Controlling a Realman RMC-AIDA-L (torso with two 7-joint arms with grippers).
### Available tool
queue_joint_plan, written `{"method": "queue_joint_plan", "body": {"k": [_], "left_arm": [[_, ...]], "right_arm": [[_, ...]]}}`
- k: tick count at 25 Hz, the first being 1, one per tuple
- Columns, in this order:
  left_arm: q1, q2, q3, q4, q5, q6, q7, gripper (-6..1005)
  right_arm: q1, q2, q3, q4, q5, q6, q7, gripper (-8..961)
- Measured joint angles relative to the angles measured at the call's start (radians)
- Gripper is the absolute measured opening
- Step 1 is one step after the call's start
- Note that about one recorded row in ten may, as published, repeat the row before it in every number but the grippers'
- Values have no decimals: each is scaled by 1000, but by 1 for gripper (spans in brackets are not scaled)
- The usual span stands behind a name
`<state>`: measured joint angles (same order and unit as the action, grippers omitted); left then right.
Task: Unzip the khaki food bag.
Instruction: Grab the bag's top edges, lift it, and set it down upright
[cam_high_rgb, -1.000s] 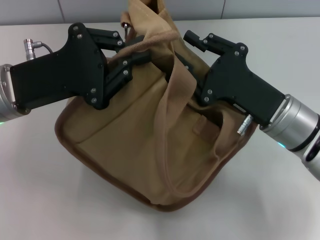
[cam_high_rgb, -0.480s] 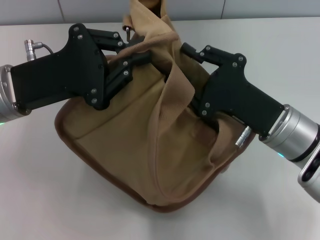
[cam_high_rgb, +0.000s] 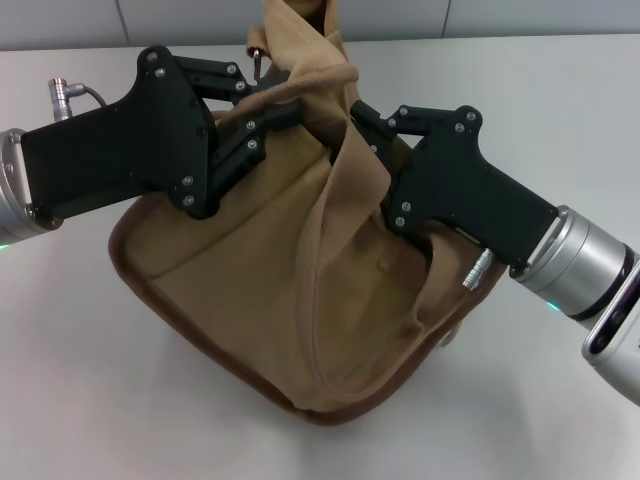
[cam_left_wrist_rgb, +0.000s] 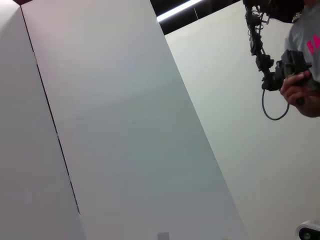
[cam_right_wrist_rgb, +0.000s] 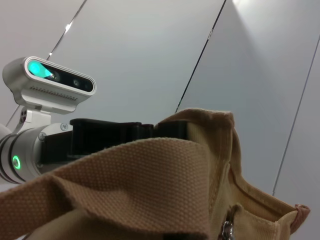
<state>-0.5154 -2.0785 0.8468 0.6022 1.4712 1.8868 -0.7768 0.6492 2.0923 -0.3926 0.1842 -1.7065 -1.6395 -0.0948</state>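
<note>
The khaki food bag (cam_high_rgb: 250, 290) stands slumped on the white table (cam_high_rgb: 80, 400), with its brown-edged base toward me and a wide strap (cam_high_rgb: 330, 240) hanging down its front. My left gripper (cam_high_rgb: 285, 98) reaches in from the left and is shut on the bag's top fabric edge. A small metal zipper pull (cam_high_rgb: 257, 62) sticks up just behind it. My right gripper (cam_high_rgb: 355, 115) comes in from the right, pressed against the top of the bag beside the strap, with its tips buried in the fabric. The right wrist view shows the bag's top folds (cam_right_wrist_rgb: 150, 190), a metal piece (cam_right_wrist_rgb: 227, 231) and the left gripper (cam_right_wrist_rgb: 125, 132) beyond.
The bag is the only object on the white table. Grey wall panels (cam_high_rgb: 180, 20) run along the back. In the left wrist view a person's hand holds a cabled device (cam_left_wrist_rgb: 292, 75) far off.
My right gripper has closed further on the fabric at the top of the bag. The left gripper has kept its hold and place.
</note>
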Motion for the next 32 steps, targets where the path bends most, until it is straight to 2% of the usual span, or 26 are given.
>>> {"method": "queue_joint_plan", "body": {"k": [9,20,25,32], "left_arm": [[0,0,0,-3,-12,-4,7,91],[4,0,-1,-4,-56,-18,10,91],[1,0,5,-5,-58,-19,9,90],[-2,0,23,-6,-60,-20,11,90]], "right_arm": [[-37,-6,-8,-7,-4,-22,7,40],[-213,-11,-14,-109,-64,-151,27,11],[-268,-9,-4,-143,-80,-188,74,0],[-245,-4,63,-122,-75,-261,103,42]]}}
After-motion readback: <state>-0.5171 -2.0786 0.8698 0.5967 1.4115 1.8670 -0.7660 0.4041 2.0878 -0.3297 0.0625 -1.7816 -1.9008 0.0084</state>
